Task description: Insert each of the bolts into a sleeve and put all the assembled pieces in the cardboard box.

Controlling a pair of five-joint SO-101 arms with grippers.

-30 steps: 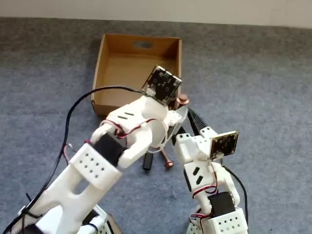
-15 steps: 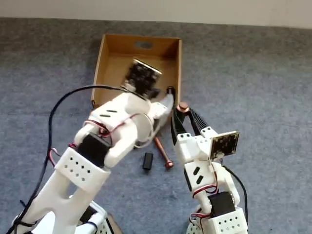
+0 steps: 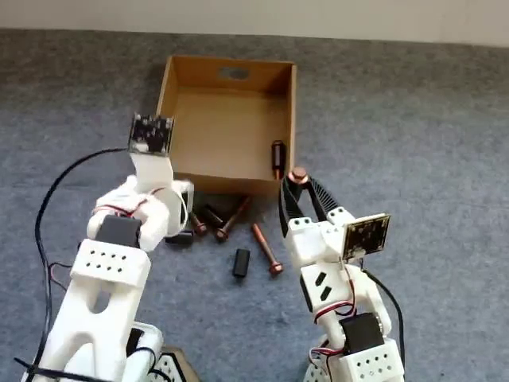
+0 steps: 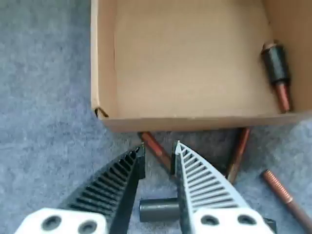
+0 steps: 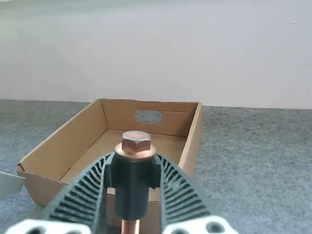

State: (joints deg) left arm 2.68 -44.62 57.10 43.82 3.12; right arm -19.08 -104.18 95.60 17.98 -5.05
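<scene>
In the left wrist view, a black sleeve [image 4: 157,209] lies partly masked by the left tool's [image 4: 159,147] fingers [image 4: 200,180], and a loose bolt [image 4: 285,196] runs off the picture's edge. In the right wrist view, the held bolt's [image 5: 136,144] shank sticks out below its sleeve [image 5: 130,192], and the tip is cut off by the frame.

Left arm folded low on its own side, left end effector [image 4: 159,147] aimed downward, jaws a little apart; right arm raised alongside, right end effector [image 5: 132,163] clamped around a sleeved bolt [image 5: 131,190], held upright, head on top.
</scene>
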